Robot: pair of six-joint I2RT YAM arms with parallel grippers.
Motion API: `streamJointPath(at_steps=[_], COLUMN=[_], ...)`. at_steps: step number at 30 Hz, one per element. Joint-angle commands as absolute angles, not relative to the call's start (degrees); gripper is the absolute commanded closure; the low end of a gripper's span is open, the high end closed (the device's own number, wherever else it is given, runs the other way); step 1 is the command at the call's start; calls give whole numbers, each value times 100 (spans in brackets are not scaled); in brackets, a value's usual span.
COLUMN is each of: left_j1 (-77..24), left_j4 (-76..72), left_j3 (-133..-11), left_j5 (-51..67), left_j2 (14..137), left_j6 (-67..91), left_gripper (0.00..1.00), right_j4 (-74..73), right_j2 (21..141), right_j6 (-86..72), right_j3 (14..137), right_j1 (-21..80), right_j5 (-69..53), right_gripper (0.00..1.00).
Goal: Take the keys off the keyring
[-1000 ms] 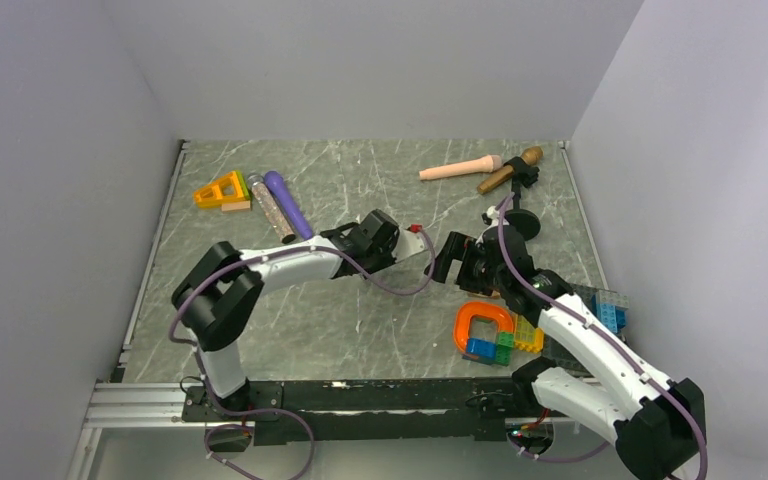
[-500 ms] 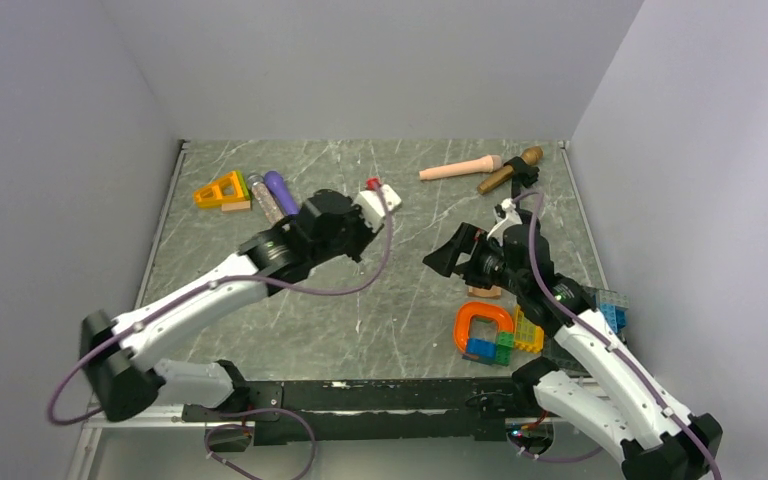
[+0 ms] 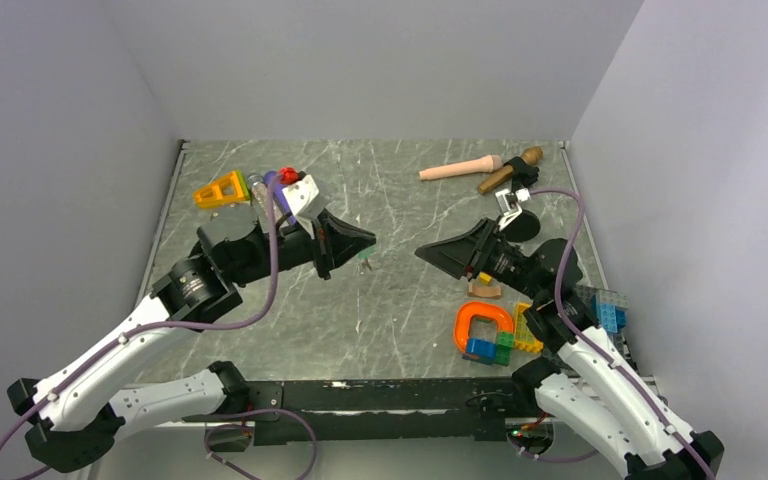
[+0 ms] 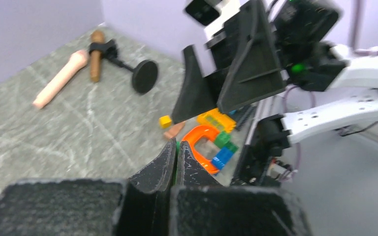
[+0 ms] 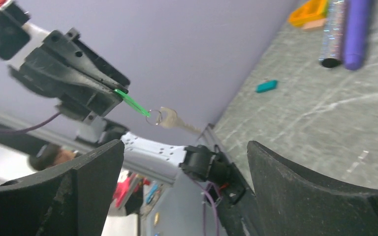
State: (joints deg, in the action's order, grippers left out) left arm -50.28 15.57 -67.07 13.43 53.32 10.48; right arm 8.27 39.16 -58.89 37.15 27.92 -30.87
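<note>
My left gripper (image 3: 362,244) is raised over the middle of the table and points right. It is shut on the bright green key (image 5: 133,104). In the left wrist view only a green sliver shows between the closed fingers (image 4: 165,164). A small metal keyring (image 5: 153,118) hangs from the green key, with a silver metal key (image 5: 174,122) on it. The teal block (image 5: 267,86) lies loose on the table near the purple tube. My right gripper (image 3: 426,252) is wide open and empty. It faces the left gripper across a short gap.
An orange U-shaped piece with coloured bricks (image 3: 485,325) and a pink wedge (image 3: 482,290) lie under the right arm. A peach handle (image 3: 460,168) and a brown microphone on a black stand (image 3: 508,172) lie at the back right. An orange triangle (image 3: 222,190) and a purple tube (image 3: 278,188) lie at the back left.
The left arm has drawn back and risen, its gripper now pointing right with the green key and ring. The right gripper has lifted, turned towards it and stands open.
</note>
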Motion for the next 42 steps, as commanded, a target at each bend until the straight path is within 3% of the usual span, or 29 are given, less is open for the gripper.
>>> streamJointPath(at_steps=[1, 12, 24, 37, 42], left_j1=[-5054, -5063, -5112, -5269, -5308], left_j4=[718, -1201, -2725, -2937, -2896], left_j3=[-6650, -6220, -6051, -5929, -5860], left_j5=[2318, 3240, 3489, 3312, 3224], left_j2=[5108, 4834, 4956, 4860, 4759], left_j6=[2081, 3487, 4571, 4635, 4567], left_gripper=[100, 100, 100, 100, 100], right_j4=[3089, 4867, 5225, 6096, 6229], right_j2=[3965, 4137, 4742, 5582, 5790], right_j6=[-6819, -7407, -6794, -6513, -6397], right_j3=[3455, 3250, 3699, 4134, 4268], right_j1=[2830, 3431, 4730, 5732, 5931], right_j5=[-3964, -3783, -3423, -3167, -3100], right_gripper=[1, 1, 2, 20, 37])
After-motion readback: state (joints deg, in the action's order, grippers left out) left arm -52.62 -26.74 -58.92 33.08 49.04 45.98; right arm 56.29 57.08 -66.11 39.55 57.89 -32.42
